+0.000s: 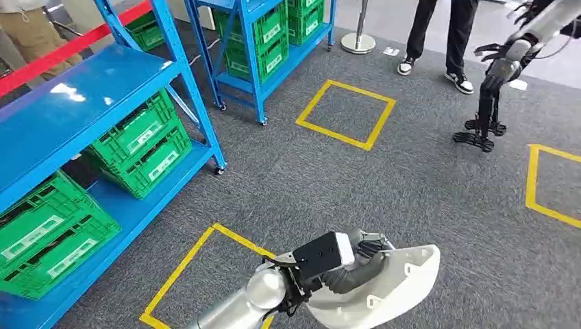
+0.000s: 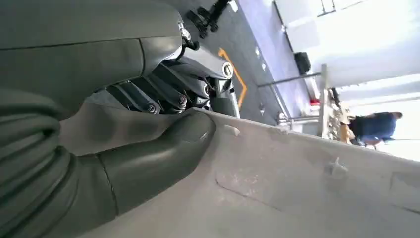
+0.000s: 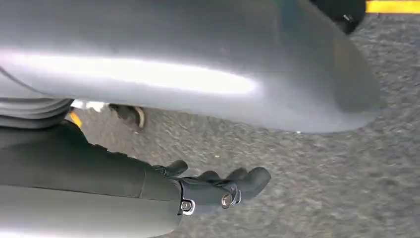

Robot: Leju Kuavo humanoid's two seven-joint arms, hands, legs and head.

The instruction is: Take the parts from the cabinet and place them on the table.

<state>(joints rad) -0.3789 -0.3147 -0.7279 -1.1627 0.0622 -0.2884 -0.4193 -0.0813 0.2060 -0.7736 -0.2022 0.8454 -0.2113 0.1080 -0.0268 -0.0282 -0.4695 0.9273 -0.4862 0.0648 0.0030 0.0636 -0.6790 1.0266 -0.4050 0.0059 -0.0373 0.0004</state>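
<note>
Low over the grey carpet [image 1: 384, 185], the left hand [image 1: 356, 257] grasps a white moulded part [image 1: 394, 288], thumb [image 2: 163, 148] pressed on its inner face; the right hand [image 3: 218, 191] hangs free, fingers loosely extended. Yellow floor squares [image 1: 346, 113], blue racks [image 1: 82, 116] with green crates [image 1: 140, 144], a person's legs [image 1: 445, 34] and another robot [image 1: 503, 68] stand around.

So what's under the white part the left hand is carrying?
Grey carpet and a yellow floor-tape square show around the white part, held by the left hand. The floor directly beneath is covered.
</note>
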